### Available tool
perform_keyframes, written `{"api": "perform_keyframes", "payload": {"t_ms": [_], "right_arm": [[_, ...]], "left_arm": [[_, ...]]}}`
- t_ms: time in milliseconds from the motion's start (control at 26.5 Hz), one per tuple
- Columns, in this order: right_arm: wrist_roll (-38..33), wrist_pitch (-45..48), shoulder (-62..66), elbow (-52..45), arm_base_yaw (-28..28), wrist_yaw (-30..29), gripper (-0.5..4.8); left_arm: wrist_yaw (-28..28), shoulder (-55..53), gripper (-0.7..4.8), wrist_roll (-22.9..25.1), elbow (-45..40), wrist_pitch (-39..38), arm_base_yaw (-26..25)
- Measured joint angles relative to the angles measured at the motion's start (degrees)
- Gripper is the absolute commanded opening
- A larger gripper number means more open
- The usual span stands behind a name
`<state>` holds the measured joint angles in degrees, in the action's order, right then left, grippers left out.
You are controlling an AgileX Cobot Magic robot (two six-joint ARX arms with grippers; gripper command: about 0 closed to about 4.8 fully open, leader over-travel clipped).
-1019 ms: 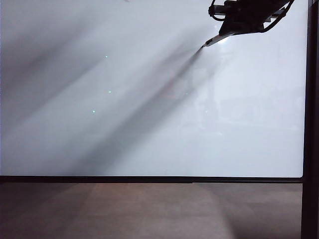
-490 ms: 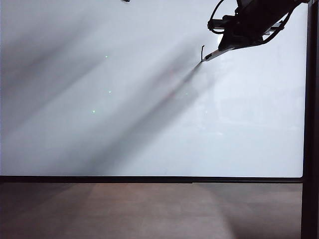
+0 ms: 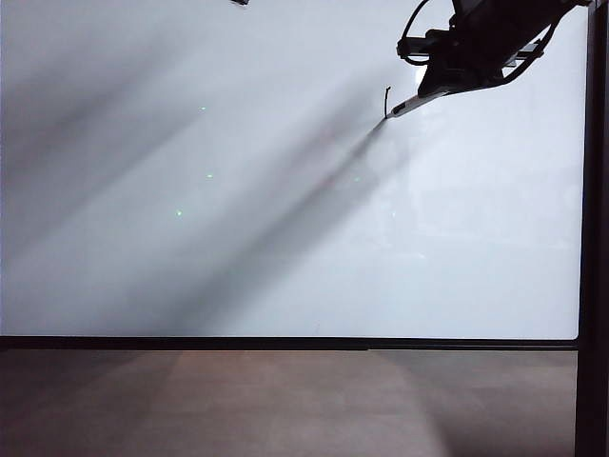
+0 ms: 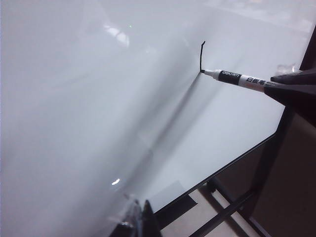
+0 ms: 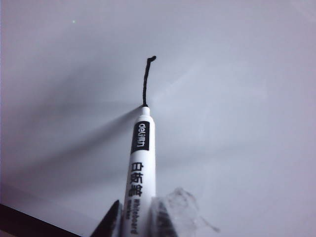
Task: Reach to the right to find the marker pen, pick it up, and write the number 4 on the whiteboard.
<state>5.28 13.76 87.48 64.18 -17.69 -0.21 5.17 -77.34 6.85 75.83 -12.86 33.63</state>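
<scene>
The whiteboard [image 3: 238,209] [image 4: 89,98] [image 5: 232,74] fills most of every view. My right gripper [image 3: 430,91] [image 4: 274,86] [image 5: 134,213] is at its upper right, shut on the marker pen [image 3: 404,104] [image 4: 238,78] [image 5: 140,158], a white barrel with black print. The pen's tip touches the board at the lower end of one short, nearly upright black stroke [image 3: 386,101] [image 4: 202,55] [image 5: 145,81]. No full number 4 shows. My left gripper [image 4: 141,218] hangs well off from the pen, high up to its left, its fingers together and holding nothing.
A thin black frame [image 3: 285,343] runs along the board's lower edge and a dark post [image 3: 596,238] stands at its right side. Below lies a brown-grey surface [image 3: 285,405]. Black stand bars [image 4: 232,210] show under the board in the left wrist view.
The pen tip has slid down the board and left a short black stroke. The right gripper tilted a little with it. Over the last half second nothing has moved.
</scene>
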Motion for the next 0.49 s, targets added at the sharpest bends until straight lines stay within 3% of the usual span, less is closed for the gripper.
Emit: {"api": "perform_keyframes", "payload": {"t_ms": [490], "right_arm": [[0.0,-1.3,-1.3,-0.2,2.4,0.1,-0.02]], "left_arm": [[0.0,0.0,-0.05,0.0,0.0,-0.4,0.1]]}}
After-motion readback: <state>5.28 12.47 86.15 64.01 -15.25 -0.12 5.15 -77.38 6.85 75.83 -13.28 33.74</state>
